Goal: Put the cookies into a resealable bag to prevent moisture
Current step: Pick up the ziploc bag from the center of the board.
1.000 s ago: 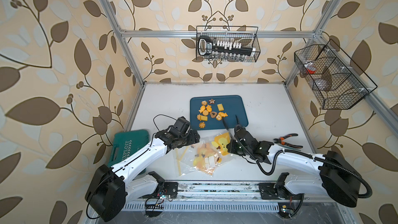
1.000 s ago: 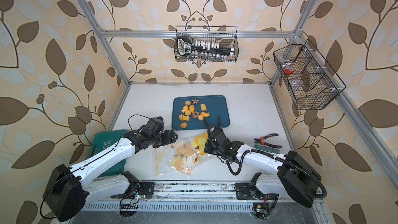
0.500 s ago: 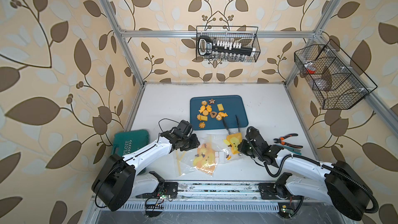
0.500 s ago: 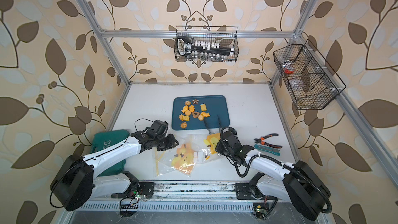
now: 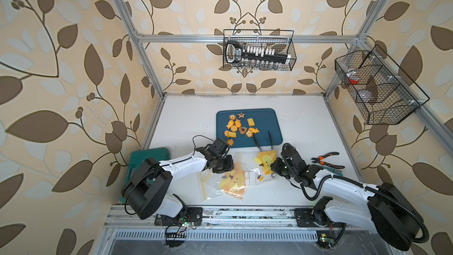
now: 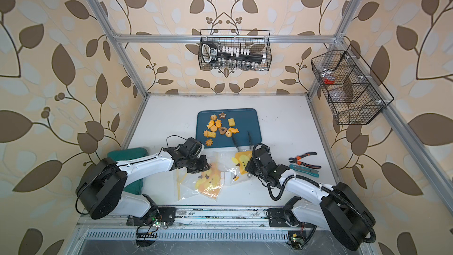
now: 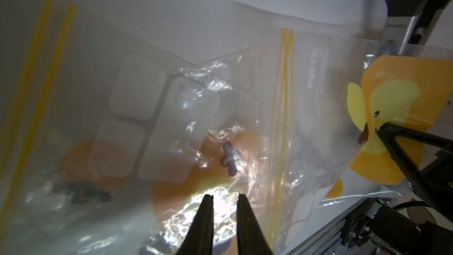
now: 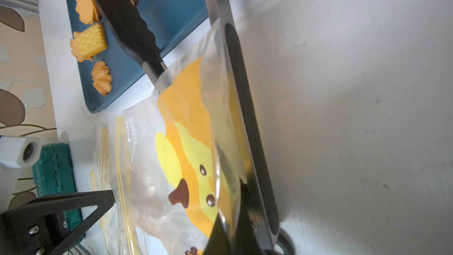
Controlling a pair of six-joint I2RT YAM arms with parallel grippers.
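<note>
Finding: no cookies (image 5: 242, 130) bagged; all lie on the tray (image 5: 269, 118). The right claw (image 5: 272, 168) clamps a duck-print bag (image 5: 266, 158); the left claw (image 7: 224, 196) sits over the bag pile (image 5: 232, 182), partly open.

The cookies (image 5: 241, 127) on the blue tray (image 5: 267, 118), the resealable bag (image 5: 264, 161) beside it
About a dozen small orange-yellow and brown shapes lie flat, close together; the clear duck-printed bag rests just off the tray's near edge.

The walls (image 5: 73, 45) carry cream wallpaper with big brown leaves and pale ones. A silver metal frame (image 5: 196, 38) runs along the corners. The table (image 5: 306, 123) is white, in soft even light. A black wire basket (image 5: 269, 42) hangs on the back wall, a second basket (image 5: 392, 109) on the right wall.
</note>
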